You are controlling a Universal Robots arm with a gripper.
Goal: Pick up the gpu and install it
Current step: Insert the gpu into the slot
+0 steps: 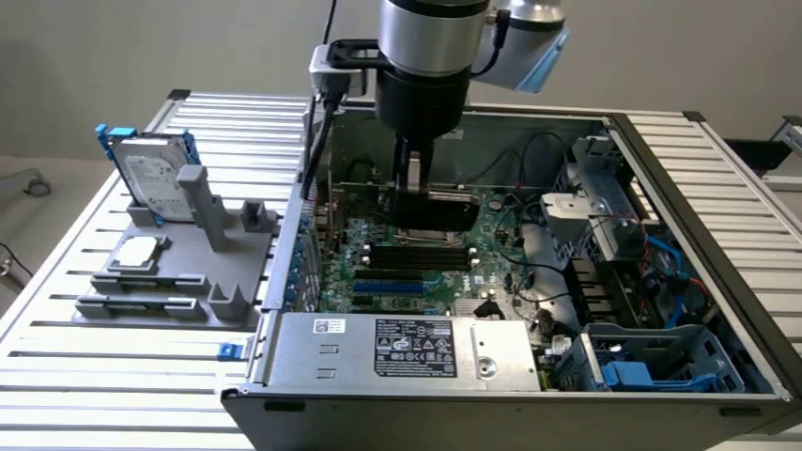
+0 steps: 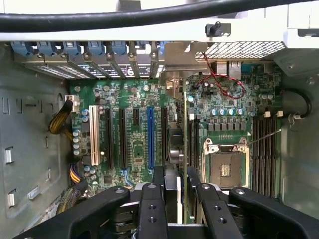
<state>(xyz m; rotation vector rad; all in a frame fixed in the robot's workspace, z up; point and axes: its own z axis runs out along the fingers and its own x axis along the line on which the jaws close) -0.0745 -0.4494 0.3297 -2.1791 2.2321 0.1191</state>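
Exterior view shows the silver and black robot arm [image 1: 426,66] reaching down into the open grey metal computer case [image 1: 501,423], which lies on a slatted aluminium table [image 1: 113,376]; the black gripper [image 1: 416,183] is clamped on the gpu [image 1: 441,211], a thin flat card with a green circuit board and a black cooler on one face; the card hangs on edge low inside the case, above the green motherboard [image 1: 401,272] and near its black memory slots [image 1: 408,252]; whether its lower edge touches a slot I cannot tell; on the exterior view's left, outside the case, a grey plastic holder [image 1: 188,282] carries a silver hard drive in a blue frame [image 1: 157,174] and a small square silver processor chip [image 1: 138,249]; a silver power supply box [image 1: 401,348] sits at the near end of the case; wrist view shows the two black fingers [image 2: 159,184] pressed against either face of the gpu [image 2: 175,147], seen edge-on, its silver bracket [image 2: 172,64] by the rear slot covers; the card stands between a long blue expansion slot [image 2: 150,132] and the empty square processor socket [image 2: 224,167].
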